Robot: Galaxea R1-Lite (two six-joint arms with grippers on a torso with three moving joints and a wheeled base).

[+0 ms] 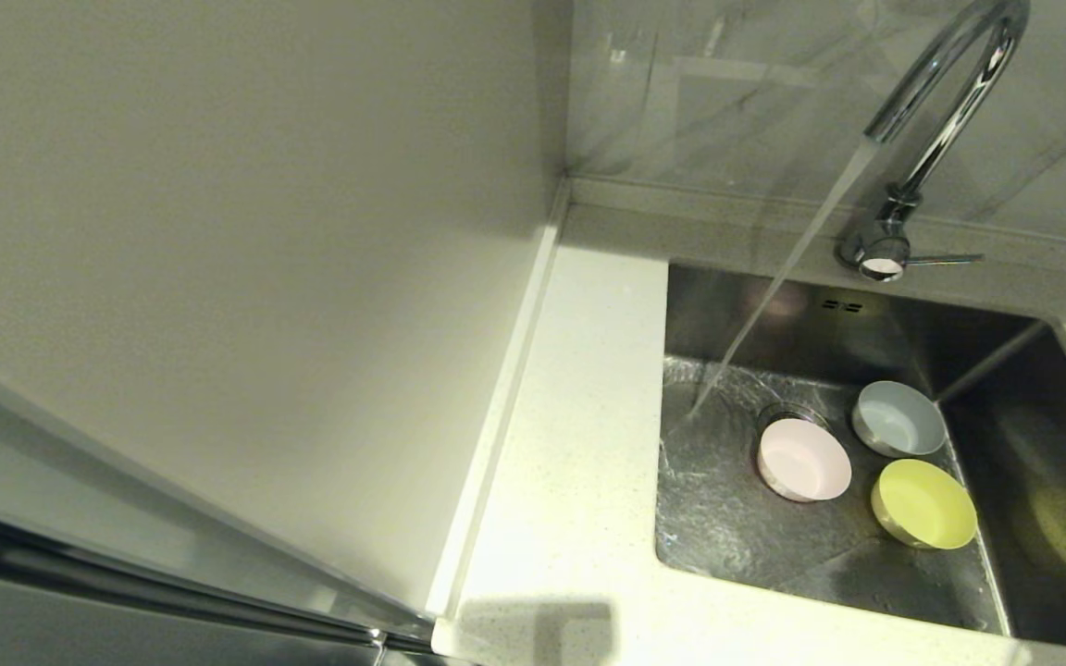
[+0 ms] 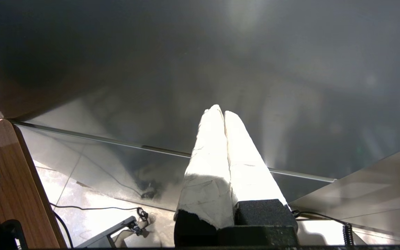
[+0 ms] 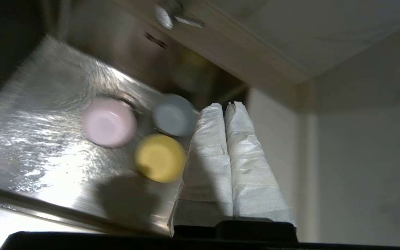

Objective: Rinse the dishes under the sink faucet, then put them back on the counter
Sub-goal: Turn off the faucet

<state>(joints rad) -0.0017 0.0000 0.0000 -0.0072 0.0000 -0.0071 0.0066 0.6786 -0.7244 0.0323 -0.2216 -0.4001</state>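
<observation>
Currently, water runs from the faucet [image 1: 945, 88] onto the sink [image 1: 727, 518] floor, where the pink bowl [image 1: 804, 460], blue-grey bowl [image 1: 898, 419] and yellow-green bowl [image 1: 923, 504] sit clustered beside the drain, off the bench [image 1: 579, 444]. The right gripper [image 3: 224, 104] hovers above the sink, fingers pressed together, empty. The left gripper [image 2: 219, 110] is parked away from the sink, fingers likewise pressed together.

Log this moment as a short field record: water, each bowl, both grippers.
water: running from the sink faucet, landing on the sink floor, beside the bowls and on none of them
pink bowl: in the sink, by the drain, upright
blue-grey bowl: in the sink, behind the yellow-green one
yellow-green bowl: in the sink, nearest the front
counter: no bowls on it
left gripper: shut, away from the sink
right gripper: shut, empty, above the sink
</observation>
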